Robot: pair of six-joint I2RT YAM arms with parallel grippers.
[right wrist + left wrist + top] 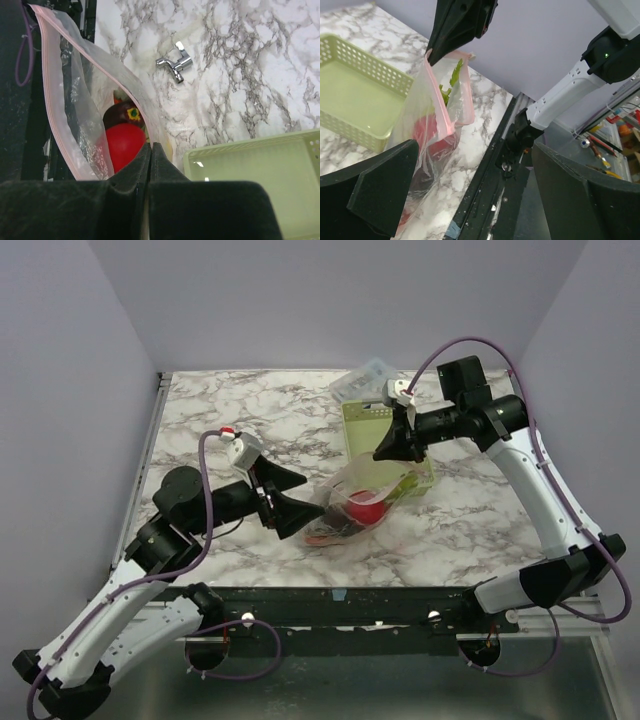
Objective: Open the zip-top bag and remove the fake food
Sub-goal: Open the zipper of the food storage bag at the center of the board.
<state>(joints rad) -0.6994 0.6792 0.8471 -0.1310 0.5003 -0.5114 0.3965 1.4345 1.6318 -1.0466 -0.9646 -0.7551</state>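
The limp zip-top bag [350, 485] is being pinched at its stiffer zip strip by the right hand [382, 454]; the left hand [308, 498] is being held open.

The left arm [120, 620] and the right arm [542, 492] are showing white shell links between black joints. A purple cable [466, 339] is running along each one. Black wedge-shaped fingers [375, 195] are capping the wrists, each wrist carrying a small pale camera block [243, 450].
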